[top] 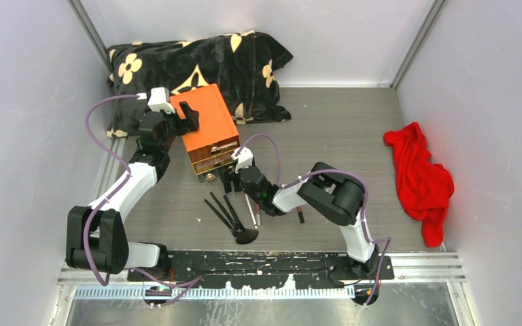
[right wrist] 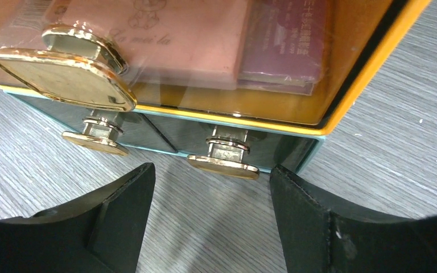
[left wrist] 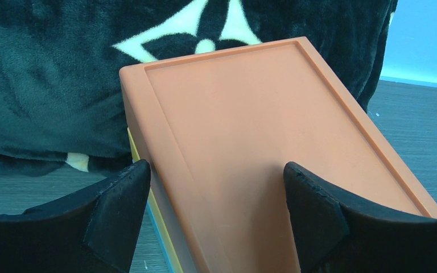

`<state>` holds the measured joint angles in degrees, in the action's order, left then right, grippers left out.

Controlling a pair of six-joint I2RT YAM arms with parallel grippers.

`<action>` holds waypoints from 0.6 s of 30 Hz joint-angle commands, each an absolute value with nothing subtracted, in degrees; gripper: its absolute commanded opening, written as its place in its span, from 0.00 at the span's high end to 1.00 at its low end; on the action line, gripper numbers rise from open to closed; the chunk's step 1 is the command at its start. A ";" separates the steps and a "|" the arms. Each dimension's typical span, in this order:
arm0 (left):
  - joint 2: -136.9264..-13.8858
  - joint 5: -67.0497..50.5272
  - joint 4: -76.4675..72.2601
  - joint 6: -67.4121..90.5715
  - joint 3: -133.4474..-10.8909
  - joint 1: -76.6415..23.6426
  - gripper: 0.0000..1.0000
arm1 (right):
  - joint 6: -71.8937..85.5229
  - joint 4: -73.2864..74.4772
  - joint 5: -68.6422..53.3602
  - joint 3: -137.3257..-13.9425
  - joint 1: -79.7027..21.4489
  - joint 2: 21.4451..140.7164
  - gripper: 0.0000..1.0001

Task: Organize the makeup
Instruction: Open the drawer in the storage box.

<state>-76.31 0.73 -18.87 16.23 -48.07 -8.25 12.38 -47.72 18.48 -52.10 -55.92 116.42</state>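
Right gripper (right wrist: 211, 185) gapes before gold knobs (right wrist: 223, 163) of the orange box (right wrist: 375, 48).

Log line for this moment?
left gripper open over box | right gripper open at lower drawer knob | palette in middle drawer | brushes on table

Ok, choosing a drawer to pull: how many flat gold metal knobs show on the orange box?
4: a knob on the top drawer, one on the clear middle drawer, two knobs below, left and right. More may sit outside the view.
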 commanded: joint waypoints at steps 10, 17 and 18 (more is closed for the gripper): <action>-80.54 1.11 -5.27 12.55 -44.91 -8.53 0.15 | 12.61 -49.72 19.69 -54.54 -55.04 115.79 0.64; -80.35 1.22 -5.10 12.55 -44.99 -8.53 0.15 | 13.79 -49.30 19.33 -51.80 -55.07 114.18 0.68; -80.24 1.19 -5.11 12.57 -45.00 -8.53 0.15 | 14.11 -49.28 18.95 -51.18 -55.10 113.83 0.69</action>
<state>-76.79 0.56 -19.62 16.27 -48.07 -8.25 12.23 -47.13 19.18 -52.25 -55.31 116.40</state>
